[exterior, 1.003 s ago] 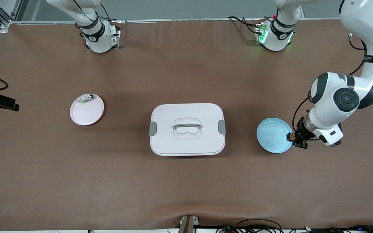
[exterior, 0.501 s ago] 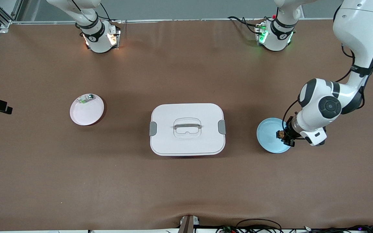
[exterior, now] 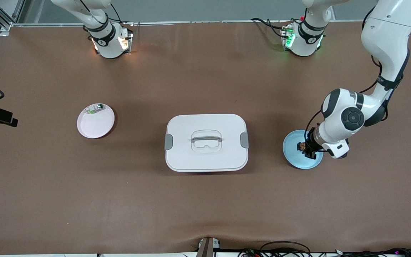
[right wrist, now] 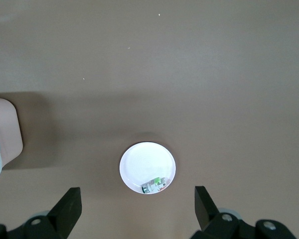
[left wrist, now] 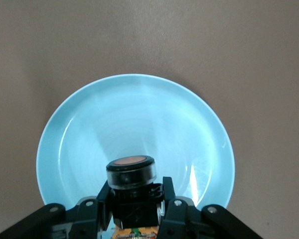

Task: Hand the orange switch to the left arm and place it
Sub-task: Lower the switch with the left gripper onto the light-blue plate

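My left gripper [exterior: 304,148] is shut on the orange switch [exterior: 301,145], a small black cylinder with a round orange end. It holds the switch just over the blue plate [exterior: 293,151], near its middle. In the left wrist view the switch [left wrist: 131,172] sits between the fingers [left wrist: 167,191], orange end toward the camera. My right gripper [right wrist: 137,201] is open and empty, high over the pink plate [right wrist: 145,162]. The white box [exterior: 205,142] stands mid-table between the two plates.
The pink plate [exterior: 96,125] lies toward the right arm's end of the table and holds a small green-and-silver component [exterior: 95,108], which also shows in the right wrist view [right wrist: 155,185]. A corner of the box [right wrist: 2,134] shows there too. Brown table surface surrounds everything.
My left gripper has carried the switch from the blue plate's outer rim inward over the plate, toward the box. The box and both plates have not moved.
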You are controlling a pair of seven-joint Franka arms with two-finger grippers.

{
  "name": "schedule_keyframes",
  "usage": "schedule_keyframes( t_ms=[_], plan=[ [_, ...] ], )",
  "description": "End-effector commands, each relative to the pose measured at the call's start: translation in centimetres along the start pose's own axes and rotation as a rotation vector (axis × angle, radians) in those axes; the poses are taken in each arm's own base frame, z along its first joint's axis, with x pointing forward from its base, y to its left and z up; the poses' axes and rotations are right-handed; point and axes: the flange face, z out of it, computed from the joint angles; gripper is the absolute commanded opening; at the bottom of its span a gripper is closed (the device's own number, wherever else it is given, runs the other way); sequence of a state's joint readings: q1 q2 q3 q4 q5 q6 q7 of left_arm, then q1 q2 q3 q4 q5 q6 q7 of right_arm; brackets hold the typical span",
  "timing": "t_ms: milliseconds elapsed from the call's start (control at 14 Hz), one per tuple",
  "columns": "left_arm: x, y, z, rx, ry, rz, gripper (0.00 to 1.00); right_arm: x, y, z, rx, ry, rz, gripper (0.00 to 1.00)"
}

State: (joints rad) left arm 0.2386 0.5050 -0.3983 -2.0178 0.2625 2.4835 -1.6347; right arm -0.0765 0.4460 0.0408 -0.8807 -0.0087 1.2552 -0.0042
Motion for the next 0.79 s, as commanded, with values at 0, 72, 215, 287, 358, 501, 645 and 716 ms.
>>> schedule_keyframes(
  t_ms=[0, 72, 215, 287, 358, 501, 645, 716],
  plan=[
    [0.1, -0.2, 0.9, -0.013, 0.006, -0.012, 0.0, -2.2, -0.1, -0.5, -0.016, -0.016, 0.039, 1.0],
    [0.2, -0.3, 1.3, -0.008, 0.003, -0.013, 0.0, -2.8, -0.1, -0.4, -0.016, 0.001, 0.045, 1.0],
    [0.3, -0.4, 2.0, -0.007, -0.002, -0.015, 0.0, -4.7, -0.3, 0.1, -0.021, 0.035, 0.044, 1.0],
    [0.4, -0.4, 2.2, -0.008, -0.001, -0.016, 0.0, -5.7, -0.5, 0.5, -0.024, 0.053, 0.043, 1.0],
    [0.5, -0.5, 2.5, -0.003, 0.005, -0.006, 0.0, -6.6, -0.6, 0.8, -0.024, 0.062, 0.043, 1.0],
    [0.6, -0.6, 2.7, -0.003, 0.012, -0.005, 0.0, -7.6, -0.7, 0.3, -0.012, 0.065, 0.043, 1.0],
    [0.7, -0.7, 3.1, 0.002, 0.012, -0.004, 0.0, -8.6, -0.7, -0.5, -0.012, 0.073, 0.045, 1.0],
    [0.7, -0.7, 3.1, 0.002, 0.014, -0.003, 0.0, -9.1, -1.1, -0.9, -0.014, 0.079, 0.054, 1.0]
  ],
)
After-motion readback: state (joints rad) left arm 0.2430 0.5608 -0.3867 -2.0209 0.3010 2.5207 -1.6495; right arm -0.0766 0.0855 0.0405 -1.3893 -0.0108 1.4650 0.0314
